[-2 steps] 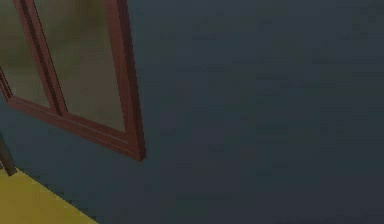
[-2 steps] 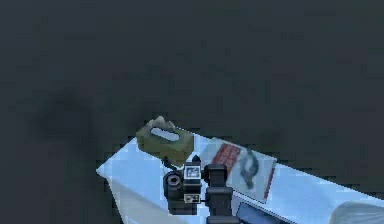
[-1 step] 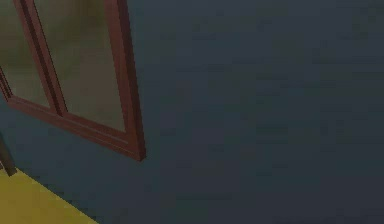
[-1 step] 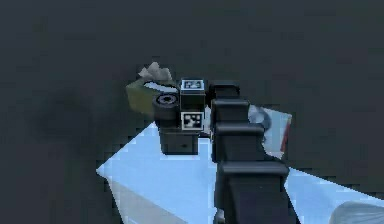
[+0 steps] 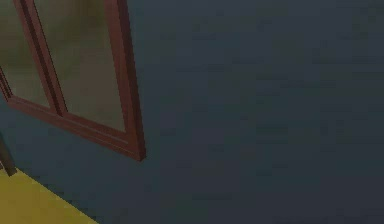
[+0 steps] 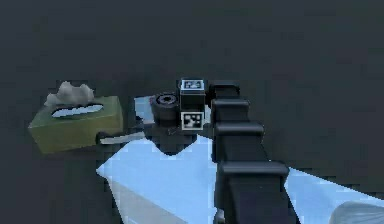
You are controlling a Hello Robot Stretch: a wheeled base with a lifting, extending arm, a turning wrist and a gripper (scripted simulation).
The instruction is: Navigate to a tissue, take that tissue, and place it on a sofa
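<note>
While the arm point(image 6: 245, 150) reaches over a pale blue surface point(image 6: 165, 185), its fingers point(image 6: 126, 131) hold an olive tissue box point(image 6: 75, 125) clear of it, against a dark wall point(image 6: 300, 50).

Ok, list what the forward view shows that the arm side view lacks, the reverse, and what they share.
Forward view: a window with a red-brown frame, and a yellow floor patch at the bottom left.
Arm side view: an olive tissue box with a white tissue sticking up, the dark arm with its two white markers, the tool between them and the box, and a pale blue surface below.
Shared: a plain dark wall behind everything.
</note>
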